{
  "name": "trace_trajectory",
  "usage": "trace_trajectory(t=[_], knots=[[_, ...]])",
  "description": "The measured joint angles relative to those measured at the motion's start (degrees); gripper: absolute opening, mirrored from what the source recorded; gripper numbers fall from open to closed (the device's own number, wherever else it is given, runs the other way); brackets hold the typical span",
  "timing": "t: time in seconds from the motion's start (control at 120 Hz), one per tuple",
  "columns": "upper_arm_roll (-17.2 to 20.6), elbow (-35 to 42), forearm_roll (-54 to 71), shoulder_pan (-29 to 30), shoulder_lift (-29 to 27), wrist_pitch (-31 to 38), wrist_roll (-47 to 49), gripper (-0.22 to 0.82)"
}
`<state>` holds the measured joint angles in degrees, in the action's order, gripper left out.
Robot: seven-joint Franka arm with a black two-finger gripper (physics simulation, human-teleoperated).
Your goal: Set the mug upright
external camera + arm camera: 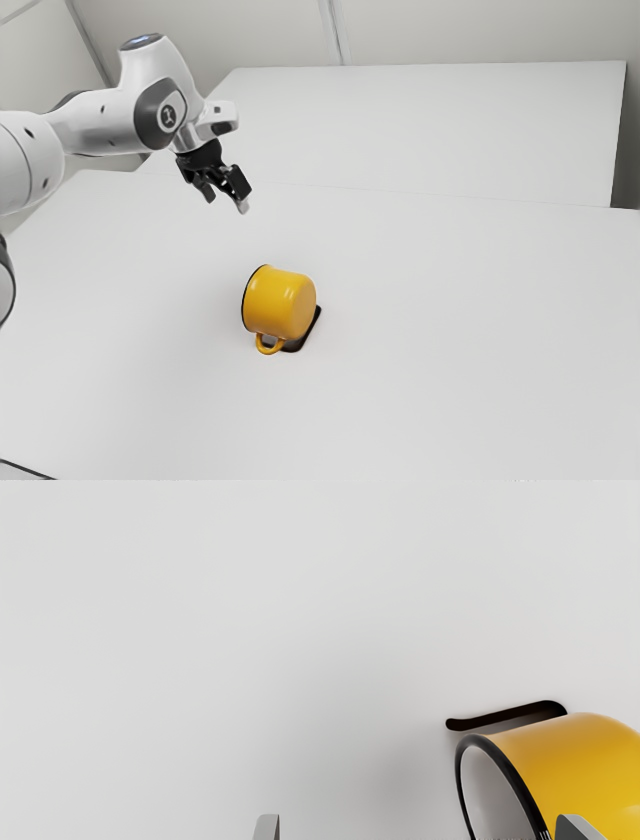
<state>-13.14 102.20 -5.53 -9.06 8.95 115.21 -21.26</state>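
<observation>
Yellow mug (pixel 278 300) on its side on tbl (pixel 450 330); hand (pixel 226 200) above, spread wide

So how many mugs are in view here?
1. The yellow mug lies on its side on the white table, its mouth facing the exterior view's left; the open gripper is raised, apart from it.

From here the white arm reaches in from the exterior view's left, its wrist bent so the black gripper (pixel 226 196) points downward, seemingly at a slight tilt, the fingertips (pixel 267 827) standing wide apart.
</observation>
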Motion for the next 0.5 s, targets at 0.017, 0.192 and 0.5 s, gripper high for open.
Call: trace_trajectory(t=[0.017, 0.192, 0.5], knots=[[0.01, 0.03, -0.02, 0.01, -0.06, 0.03, -0.06, 0.6], [-0.48, 4.09, -6.28, 1.85, -1.76, -0.03, -1.3, 0.6], [-3.92, 8.39, -34.42, 4.53, 3.78, -10.11, -10.85, 0.6]])
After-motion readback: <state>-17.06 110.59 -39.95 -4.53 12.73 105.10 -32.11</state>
